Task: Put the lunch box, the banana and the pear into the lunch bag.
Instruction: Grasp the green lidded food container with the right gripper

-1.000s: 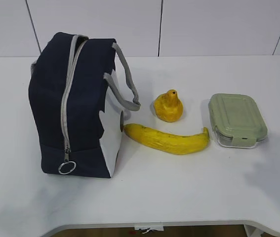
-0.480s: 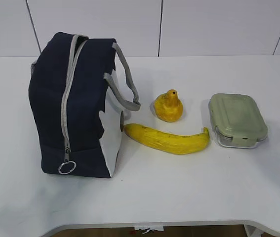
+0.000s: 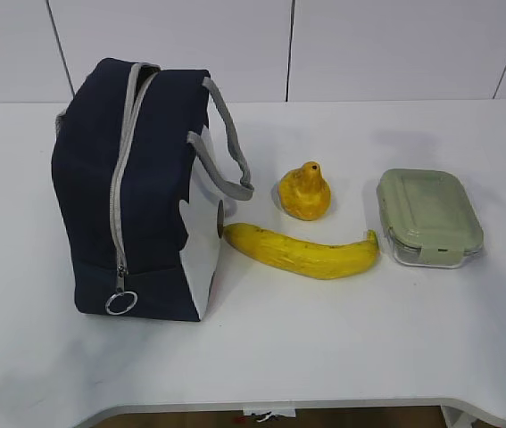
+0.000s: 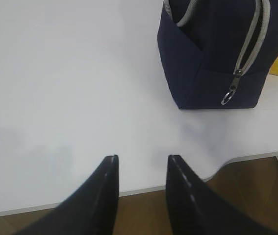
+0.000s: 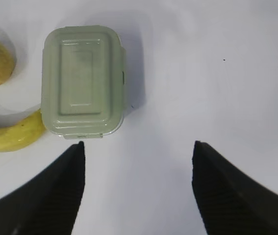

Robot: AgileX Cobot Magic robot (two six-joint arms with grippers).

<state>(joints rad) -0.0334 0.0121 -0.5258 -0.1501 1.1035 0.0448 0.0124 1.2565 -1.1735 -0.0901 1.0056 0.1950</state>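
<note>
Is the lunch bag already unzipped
Yes, the grey zipper on the lunch bag is open down to its ring pull.

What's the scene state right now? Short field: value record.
lunch bag: standing on table, zipper open
banana: on table, right of bag
pear: behind banana
lunch box: lid on, right of banana's tip
left gripper: open, empty, over table near bag
right gripper: open, empty, above table beside lunch box
packed: nothing yet

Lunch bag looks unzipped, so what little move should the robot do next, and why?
Probably move the right gripper to the lunch box first. The lunch bag has its zipper open, and the lunch box, banana and pear lie outside.
</note>
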